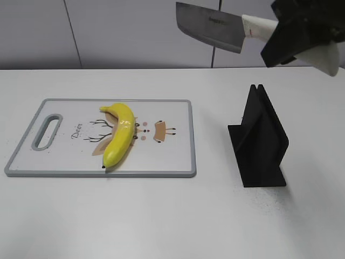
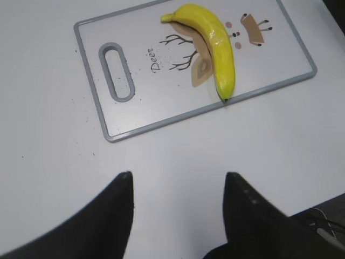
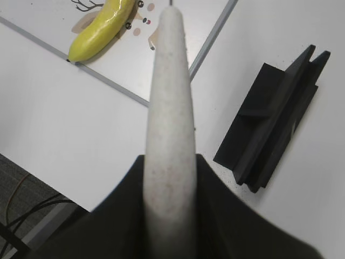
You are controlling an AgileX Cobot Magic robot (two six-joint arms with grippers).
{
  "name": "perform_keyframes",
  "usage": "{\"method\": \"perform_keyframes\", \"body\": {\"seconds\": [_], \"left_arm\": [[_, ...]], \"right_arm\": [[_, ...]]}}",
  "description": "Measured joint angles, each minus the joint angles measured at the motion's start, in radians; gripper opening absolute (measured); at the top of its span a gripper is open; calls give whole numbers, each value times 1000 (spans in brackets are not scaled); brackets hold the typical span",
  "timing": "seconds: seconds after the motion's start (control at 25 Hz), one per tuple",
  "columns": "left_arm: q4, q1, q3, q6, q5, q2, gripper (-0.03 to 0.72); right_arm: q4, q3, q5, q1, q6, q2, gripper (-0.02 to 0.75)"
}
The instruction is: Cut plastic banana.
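Note:
The plastic banana (image 1: 119,133) lies glossy yellow and whole on the white cutting board (image 1: 172,156), across its middle; it also shows in the left wrist view (image 2: 218,46) and the right wrist view (image 3: 102,31). My right gripper (image 1: 294,35) is shut on the white handle (image 3: 170,108) of a cleaver (image 1: 210,24), held high above the table at the upper right, blade pointing left. My left gripper (image 2: 178,181) is open and empty over bare table in front of the board (image 2: 135,121); it is out of the exterior view.
A black knife stand (image 1: 261,143) stands upright on the table right of the board, below the cleaver; it also shows in the right wrist view (image 3: 269,127). The board has a handle slot (image 1: 47,130) at its left end. The table edge shows at lower left in the right wrist view.

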Motion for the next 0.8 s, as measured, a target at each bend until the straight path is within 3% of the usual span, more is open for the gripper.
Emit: {"method": "perform_keyframes", "body": {"seconds": [0.36,0.8], "left_arm": [[5,0,277,-25,-68,-340,516],[23,0,457,-84,-99,-705,515]], "right_arm": [[0,295,-142,0,66,-202,183],[0,512,-204,0,139,-381,183]]}}
